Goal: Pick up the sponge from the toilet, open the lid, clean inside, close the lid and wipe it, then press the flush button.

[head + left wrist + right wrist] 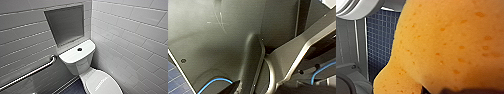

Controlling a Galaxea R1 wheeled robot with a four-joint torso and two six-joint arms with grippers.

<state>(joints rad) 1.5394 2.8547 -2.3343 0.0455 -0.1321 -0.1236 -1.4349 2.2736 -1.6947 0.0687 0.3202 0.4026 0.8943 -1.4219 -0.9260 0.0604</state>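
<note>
Right claw (456, 91) is judged clamped on the sponge (448, 45), though the contact is hidden. Sponge is held above tiled floor (379, 37), near the toilet (353, 7). Risk: the soft foam could be dragged out if pressed hard on the closed lid (102, 82).

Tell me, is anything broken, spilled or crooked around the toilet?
Nothing stands out. The lid lies shut over the bowl, the flush button sits in the middle of the tank top, and the grab bar on the wall looks whole. The orange sponge looks undamaged too.
</note>
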